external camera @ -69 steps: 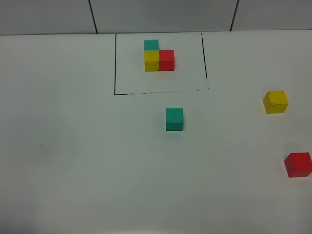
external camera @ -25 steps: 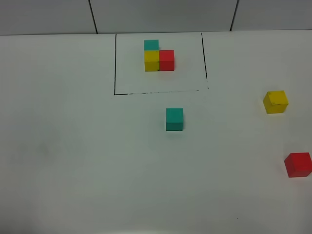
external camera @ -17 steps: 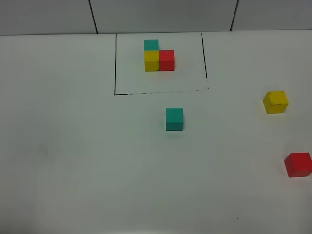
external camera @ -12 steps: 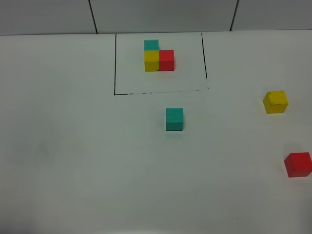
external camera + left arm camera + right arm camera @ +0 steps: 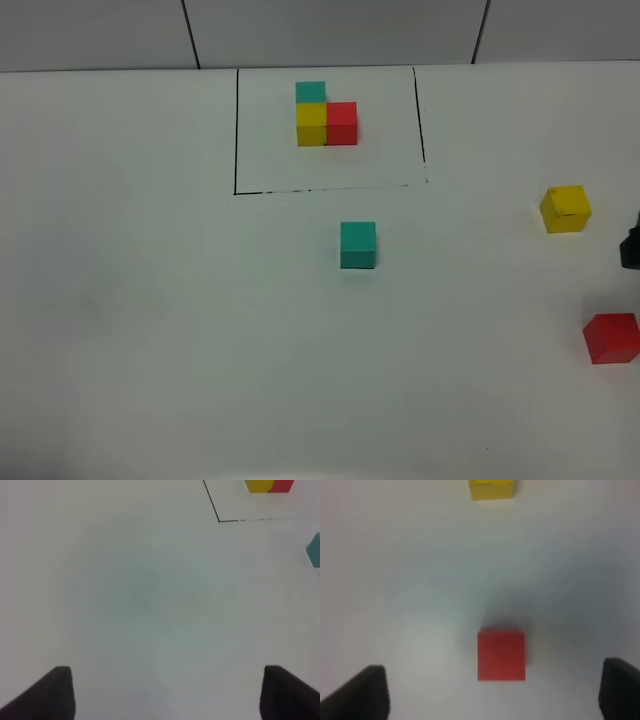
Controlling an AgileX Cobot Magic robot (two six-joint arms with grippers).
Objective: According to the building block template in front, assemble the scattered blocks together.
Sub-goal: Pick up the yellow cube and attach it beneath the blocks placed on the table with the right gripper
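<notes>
Right gripper (image 5: 631, 245) has just poked in at the right edge, between yellow cube (image 5: 566, 208) and red cube (image 5: 611, 337). Its wrist view shows the jaws spread with nothing gripped and the red cube ahead. Left gripper (image 5: 170, 695), unseen from above, gapes empty. Teal cube (image 5: 358, 244) sits centre, below the template (image 5: 326, 118).

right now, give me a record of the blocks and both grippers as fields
template: L-shaped cluster of teal, yellow and red cubes inside black drawn rectangle
loose teal cube: just outside rectangle's near side
loose yellow cube: far right
loose red cube: right edge, nearer than yellow
left gripper: open, holding nothing
right gripper: open, facing loose red cube, holding nothing
</notes>
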